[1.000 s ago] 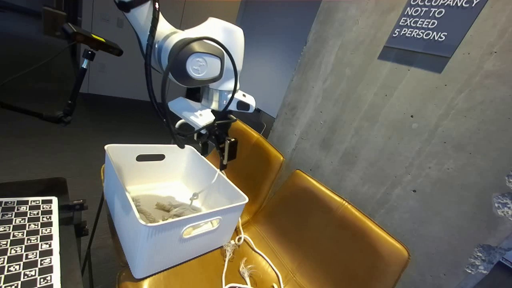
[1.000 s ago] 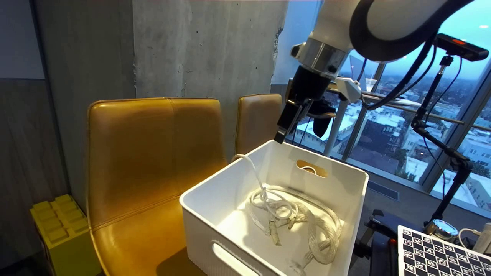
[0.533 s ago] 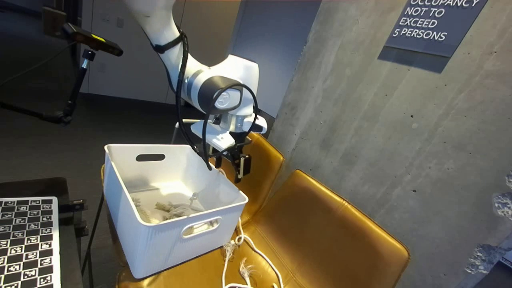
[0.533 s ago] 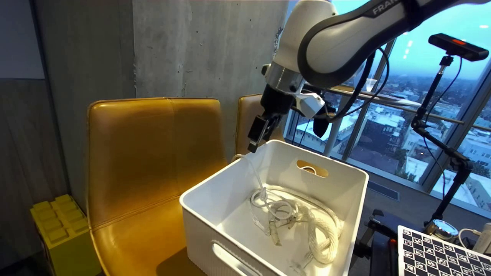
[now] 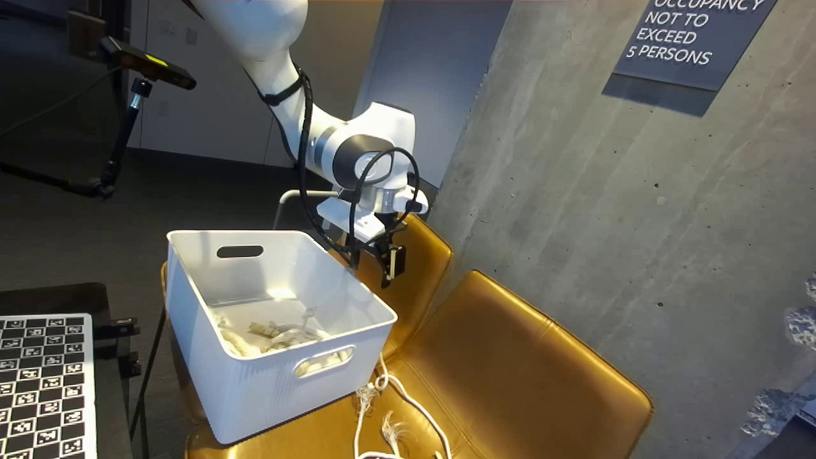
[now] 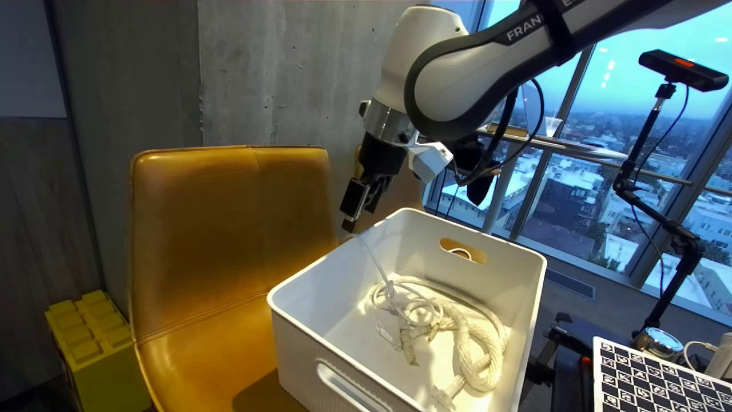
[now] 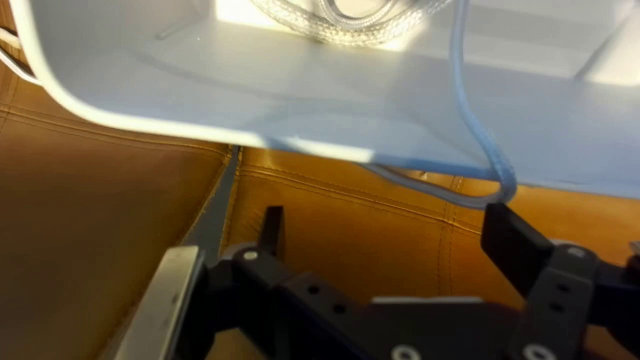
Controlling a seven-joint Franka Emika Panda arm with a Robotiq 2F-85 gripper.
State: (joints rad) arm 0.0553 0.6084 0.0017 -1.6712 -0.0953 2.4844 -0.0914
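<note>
Tan leather chairs (image 7: 110, 200) back the wrist view; right of centre, a pale cord (image 7: 473, 125) drapes over the white bin (image 7: 200, 131), probably light and limp, best pinched at its outer bend, near the empty, wide-spread gripper (image 7: 387, 225).

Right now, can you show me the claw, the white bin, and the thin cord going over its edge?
Claw (image 7: 382, 215), wrist view: midway between its parted fingertips.
White bin (image 5: 290, 394), in an exterior view: outer wall below the handle slot.
Thin cord (image 7: 486, 141), wrist view: the stretch inside the bin.
</note>
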